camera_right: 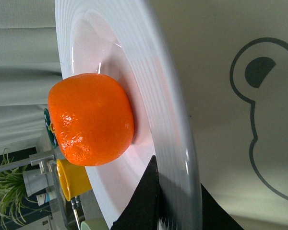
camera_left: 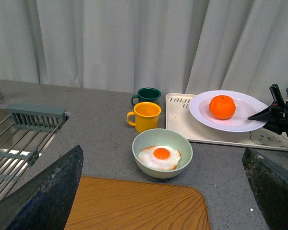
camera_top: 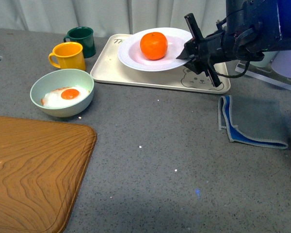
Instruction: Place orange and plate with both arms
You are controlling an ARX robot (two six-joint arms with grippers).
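The right gripper [camera_top: 186, 52] is clamped on the rim of the plate [camera_top: 136, 60]. In the right wrist view one finger [camera_right: 146, 196] lies on top of the ridged rim and the other sits beneath it. The plate holds the orange [camera_top: 153, 45], which sits in the well just past the fingertips without touching them. Under the plate is a cream tray [camera_top: 136, 77] with a bear drawing; whether the plate rests on the tray cannot be told. Beyond the plate from this gripper stand a yellow mug [camera_top: 70, 56] and a dark green mug [camera_top: 82, 39], and a pale green bowl [camera_top: 63, 109] holds a fried egg [camera_top: 68, 94]. The left gripper [camera_left: 162, 149] stands wide apart and grips nothing, with the bowl ahead of it.
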